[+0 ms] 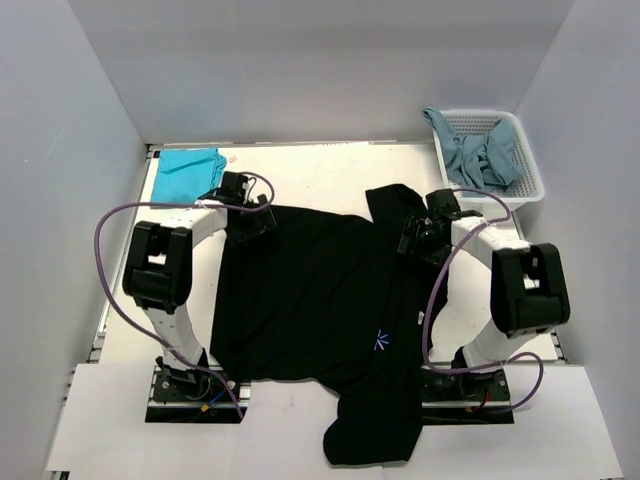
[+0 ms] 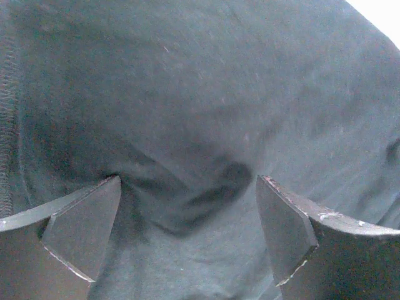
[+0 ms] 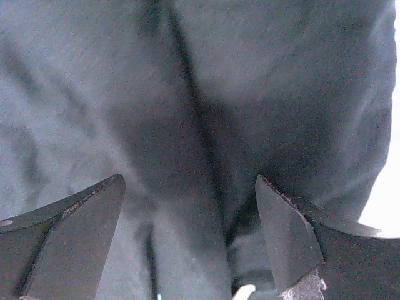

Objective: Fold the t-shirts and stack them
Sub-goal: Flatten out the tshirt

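Right now, the big black t-shirt (image 1: 320, 300) is spread out on the table (image 1: 330, 165), and its small star mark (image 1: 381, 340) is seen face up near the right arm. The left gripper (image 1: 250, 215) is held low over the far left corner of this shirt, and the right gripper (image 1: 420, 235) is held low over the far right side, close to a sleeve. In the left wrist view the fingers (image 2: 81, 231) are spread wide with only dark, wrinkled cloth between them, and nothing is held. The same is seen in the right wrist view, where the fingers (image 3: 287, 237) are wide apart over a long crease. It cannot be told for sure if the tips are touching the cloth or are just above it. A teal t-shirt (image 1: 190, 172) is laid in a neat shape at the far left corner of the table, so it is judged to be done. The greyish-blue t-shirts (image 1: 480, 155) are piled in the white basket (image 1: 530, 190) at the far right and are not yet folded. The step in hand is judged to be sliding the black shirt toward the far side with open grippers, before a fold is made. For the next move, both pairs of fingers need to be kept open and pressed on the cloth, so that the shirt can be pushed further toward the far side.
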### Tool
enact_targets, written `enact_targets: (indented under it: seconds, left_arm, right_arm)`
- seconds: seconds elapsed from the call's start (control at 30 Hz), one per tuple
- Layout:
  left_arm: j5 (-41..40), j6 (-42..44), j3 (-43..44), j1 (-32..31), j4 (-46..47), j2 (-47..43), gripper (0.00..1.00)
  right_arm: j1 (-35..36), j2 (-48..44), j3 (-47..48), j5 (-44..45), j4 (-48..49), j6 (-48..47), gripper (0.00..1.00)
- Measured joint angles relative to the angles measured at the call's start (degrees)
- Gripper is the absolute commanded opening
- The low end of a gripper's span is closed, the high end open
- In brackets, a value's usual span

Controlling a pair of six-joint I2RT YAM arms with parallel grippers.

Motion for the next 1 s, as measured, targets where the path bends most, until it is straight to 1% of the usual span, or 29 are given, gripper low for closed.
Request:
enact_targets:
  seconds: [0.07, 0.2, 0.37, 0.5, 0.63, 0.7, 0.77, 0.83, 1.0]
  left_arm:
    - [-1.3, -1.2, 2.3, 0.3, -1.0, 1.8, 1.00]
    - [-4.8, -2.3, 9.0, 1.1, -3.1, 6.5, 1.00]
    - [-7.3, -2.1, 18.6, 4.2, -5.2, 13.0, 1.00]
    - [-8.2, -0.4, 27.7, 6.9, -6.4, 19.0, 1.00]
    - [-9.6, 2.1, 39.1, 8.2, -8.9, 25.9, 1.00]
    - [-10.1, 3.5, 42.7, 8.4, -9.6, 28.2, 1.00]
    - [-10.0, 4.8, 44.3, 8.5, -10.3, 29.1, 1.00]
    - [-9.6, 5.9, 44.5, 8.5, -10.5, 29.1, 1.00]
    - [-8.1, 7.1, 44.4, 8.5, -11.2, 28.7, 1.00]
  right_arm:
    - [-0.9, 2.3, 0.2, 0.0, 1.4, 0.3, 0.90]
    - [-3.1, 5.9, 4.2, -1.4, 2.4, 0.5, 0.90]
    - [-5.0, 11.3, 10.1, -5.5, 5.1, -1.6, 0.90]
    - [-5.3, 18.9, 20.3, -8.5, 4.9, -6.8, 0.90]
    - [-5.2, 28.0, 33.3, -8.0, 4.7, -13.0, 0.90]
    - [-5.1, 31.6, 39.3, -7.2, 3.1, -16.2, 0.90]
    - [-4.9, 34.2, 44.2, -7.0, 1.9, -19.0, 0.90]
    - [-4.6, 35.1, 47.2, -7.1, 1.1, -21.8, 0.90]
    - [-2.4, 33.2, 49.4, -6.8, -1.8, -26.8, 0.90]
